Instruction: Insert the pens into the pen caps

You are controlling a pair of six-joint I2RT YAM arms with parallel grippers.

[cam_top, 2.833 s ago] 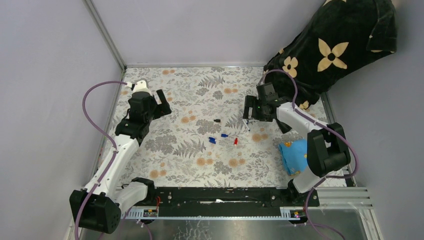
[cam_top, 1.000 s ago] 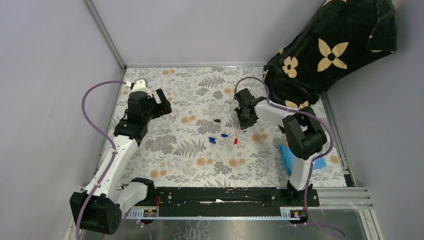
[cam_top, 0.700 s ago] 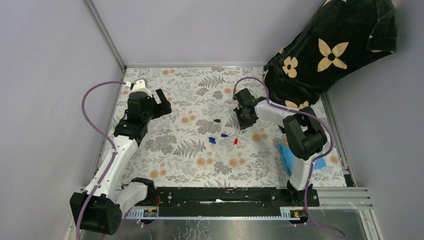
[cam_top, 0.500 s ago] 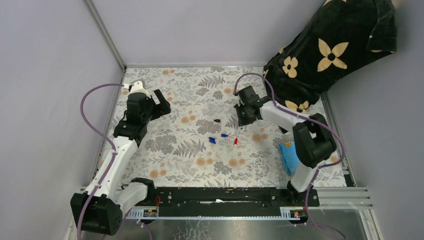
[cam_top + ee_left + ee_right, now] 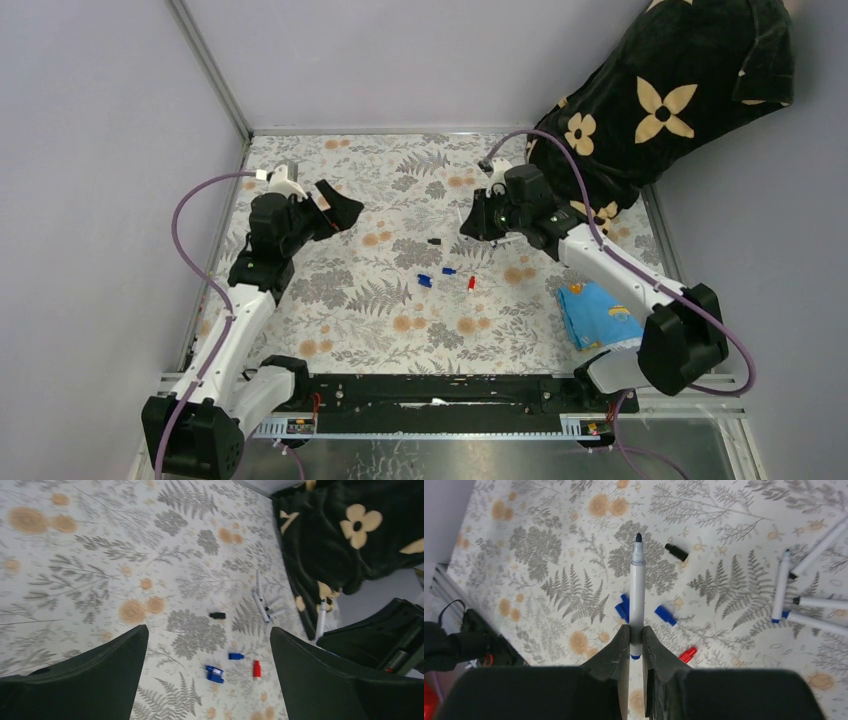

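One pen (image 5: 637, 587) clamped in right jaws, raised above worktop (image 5: 724, 520) | left jaws wide apart, empty | step: pickup looks done | next: align tip with blue cap (image 5: 665, 615), mid-frame

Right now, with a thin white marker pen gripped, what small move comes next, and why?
Probably lower the open left gripper onto a small blue plastic cap: the right gripper clamps the white marker pen, whose rear end looks blue.

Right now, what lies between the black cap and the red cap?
A small blue cap lies between the black cap and the red cap, clearest in the top view.
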